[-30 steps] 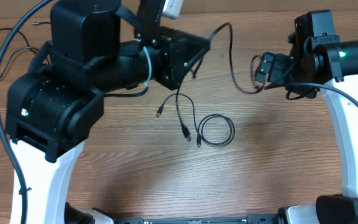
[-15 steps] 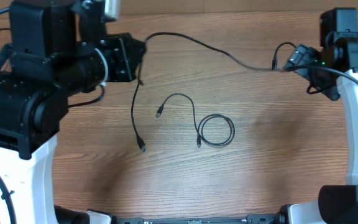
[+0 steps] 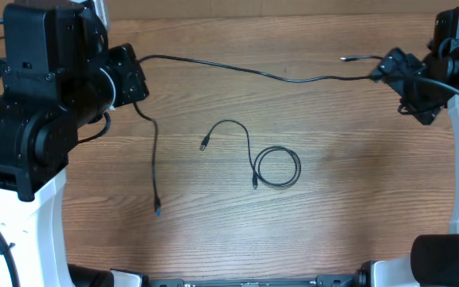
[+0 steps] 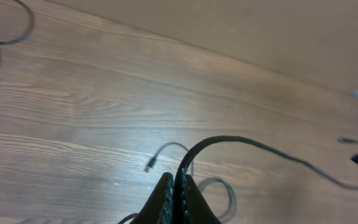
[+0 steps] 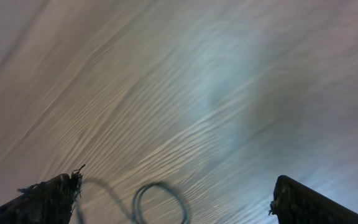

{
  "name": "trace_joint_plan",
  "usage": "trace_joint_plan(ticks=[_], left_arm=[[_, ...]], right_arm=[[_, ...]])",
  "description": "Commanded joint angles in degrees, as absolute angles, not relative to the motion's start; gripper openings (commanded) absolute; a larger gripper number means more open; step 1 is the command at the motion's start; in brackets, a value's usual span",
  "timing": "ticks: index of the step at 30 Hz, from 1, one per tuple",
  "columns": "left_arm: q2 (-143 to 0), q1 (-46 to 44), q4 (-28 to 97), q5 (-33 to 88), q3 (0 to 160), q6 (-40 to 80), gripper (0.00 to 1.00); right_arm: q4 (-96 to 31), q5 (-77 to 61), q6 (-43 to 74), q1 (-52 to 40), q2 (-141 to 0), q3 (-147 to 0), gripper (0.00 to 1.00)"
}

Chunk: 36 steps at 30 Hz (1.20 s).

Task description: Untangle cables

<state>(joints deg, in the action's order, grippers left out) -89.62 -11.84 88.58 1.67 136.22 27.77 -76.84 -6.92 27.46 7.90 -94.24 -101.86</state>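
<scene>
Left gripper (image 4: 174,182) pinching the long black cable (image 3: 237,68), drawn leftward over the last second; right gripper (image 3: 390,68), fingers spread, at far right. Cable now stretched across the far side, clear of the coiled black cable (image 3: 299,169) at centre — separation judged nearly complete

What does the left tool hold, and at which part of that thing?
The left tool pinches the long black cable partway along, not at a plug.
</scene>
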Motion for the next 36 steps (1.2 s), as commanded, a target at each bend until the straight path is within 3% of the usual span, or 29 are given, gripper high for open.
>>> trace_joint_plan(ticks=[1,5,14,18,21,26,30,33,36], left_arm=[[-88.4,-11.1,88.2,-5.4,136.6,29.9,0.04],[-88.4,-11.1,87.8,-6.7,136.6,30.1,0.04],[-88.4,-11.1,88.2,-11.2,136.6,32.9,0.04],[-88.4,-11.1,88.3,-14.6,136.6,33.9,0.04],[-88.4,-11.1,88.3,-15.0,136.6,33.8,0.04],[-88.4,-11.2,88.7,-14.9,136.6,33.8,0.04],[-88.4,-11.2,89.6,-14.9,136.6,33.8,0.04],[-88.4,-11.2,90.1,-15.0,136.6,33.8,0.04],[-88.4,-11.2,90.1,-14.9,136.6,33.8,0.04]], right_arm=[[-75.8,-29.1,10.4,8.2,-94.3,-102.3,1.0],[-75.7,-36.0,5.1,8.1,-94.3,-102.3,1.0],[-76.2,-10.4,24.7,8.0,-94.3,-102.3,1.0],[-75.8,-9.0,26.9,8.1,-94.3,-102.3,1.0],[-74.6,-19.1,24.8,8.1,-94.3,-102.3,1.0],[-69.0,-49.2,13.5,7.9,-94.3,-102.3,1.0],[-63.8,-57.5,13.7,7.9,-94.3,-102.3,1.0],[-60.8,-52.6,19.2,7.9,-94.3,-102.3,1.0],[-61.4,-32.5,29.5,7.8,-94.3,-102.3,1.0]])
